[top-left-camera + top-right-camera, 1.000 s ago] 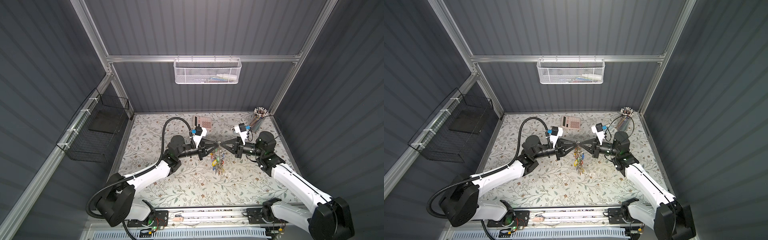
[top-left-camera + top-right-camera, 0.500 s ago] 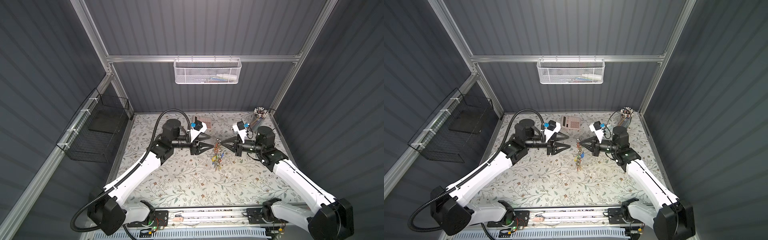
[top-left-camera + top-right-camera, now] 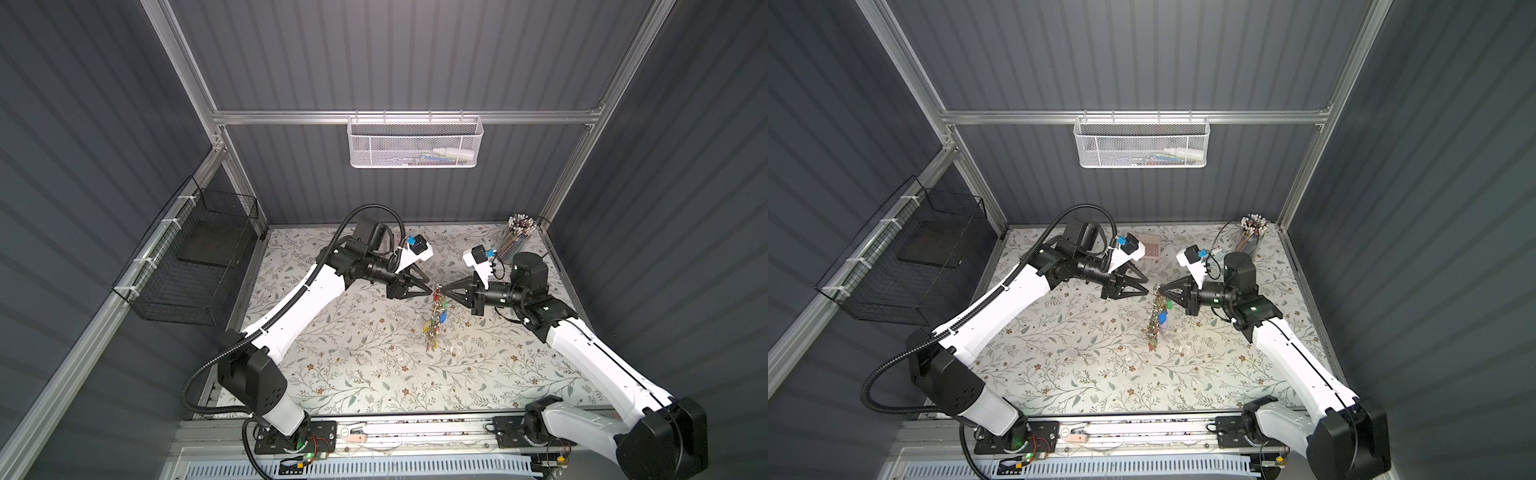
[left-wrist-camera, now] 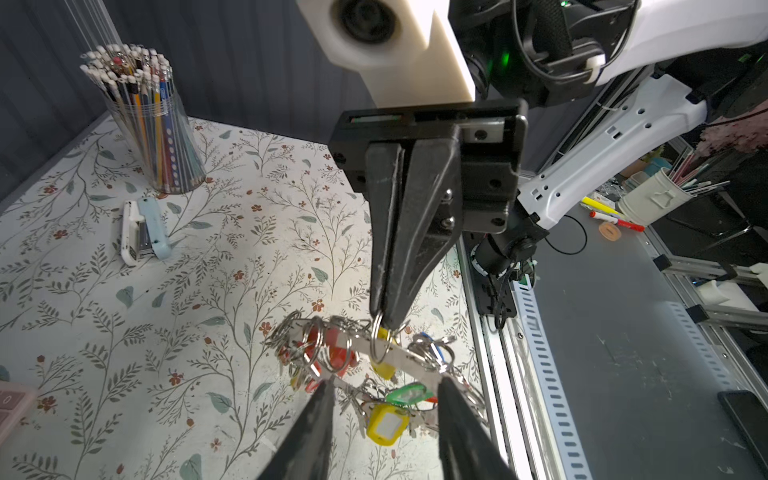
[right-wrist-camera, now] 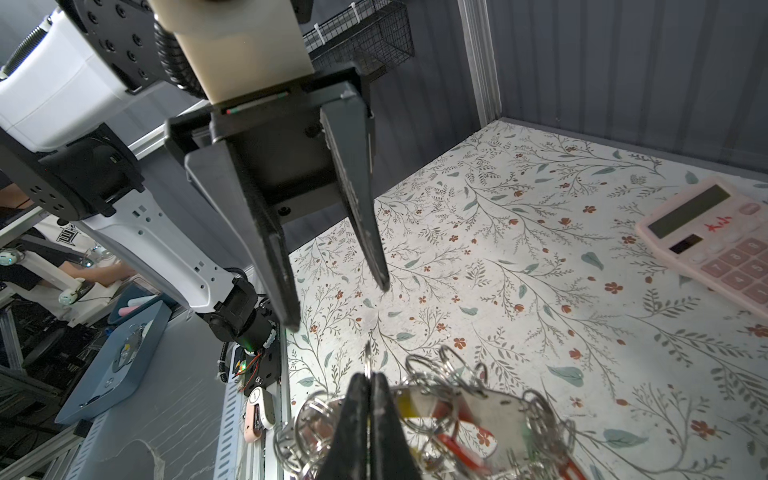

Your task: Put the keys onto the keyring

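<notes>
threading is judged underway: the keyring (image 4: 401,355) is hung near the calculator (image 5: 715,237) by a small split ring (image 4: 379,345) clenched in the right gripper (image 4: 384,320). the spread, empty left gripper (image 5: 337,305) is needed to steady it.

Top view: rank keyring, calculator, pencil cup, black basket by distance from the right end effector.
1. Keyring, hanging from the right end effector by a split ring.
2. Calculator, back middle.
3. Pencil cup, back right corner.
4. Black basket, left wall.
</notes>
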Robot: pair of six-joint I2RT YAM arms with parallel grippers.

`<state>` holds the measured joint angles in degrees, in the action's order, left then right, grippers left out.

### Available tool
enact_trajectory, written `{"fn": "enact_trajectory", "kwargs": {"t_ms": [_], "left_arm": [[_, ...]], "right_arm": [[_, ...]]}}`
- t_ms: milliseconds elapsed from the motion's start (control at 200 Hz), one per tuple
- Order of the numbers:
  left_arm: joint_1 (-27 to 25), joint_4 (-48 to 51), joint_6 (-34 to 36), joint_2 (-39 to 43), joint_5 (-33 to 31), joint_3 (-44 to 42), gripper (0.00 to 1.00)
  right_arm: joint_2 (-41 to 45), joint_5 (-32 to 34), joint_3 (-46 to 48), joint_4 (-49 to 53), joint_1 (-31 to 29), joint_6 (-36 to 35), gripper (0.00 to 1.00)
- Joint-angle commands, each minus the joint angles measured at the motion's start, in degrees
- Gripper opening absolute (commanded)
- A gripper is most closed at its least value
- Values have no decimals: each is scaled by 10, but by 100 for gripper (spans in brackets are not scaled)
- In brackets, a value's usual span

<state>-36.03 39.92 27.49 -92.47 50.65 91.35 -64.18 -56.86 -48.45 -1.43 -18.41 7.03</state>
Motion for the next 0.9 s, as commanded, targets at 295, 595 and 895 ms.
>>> {"fn": "enact_trajectory", "kwargs": {"t_ms": [295,595,895], "left_arm": [[-20,73,36,-41,2,71,26],[-28,101,49,-64,-11,99,21],[-32,111,55,-69,-12,109,10]], "right_arm": [[12,-28,-13,-35,0,0,0],[13,-31,-11,-41,-1,5,0],[12,-31,-13,-40,-1,4,0]]}}
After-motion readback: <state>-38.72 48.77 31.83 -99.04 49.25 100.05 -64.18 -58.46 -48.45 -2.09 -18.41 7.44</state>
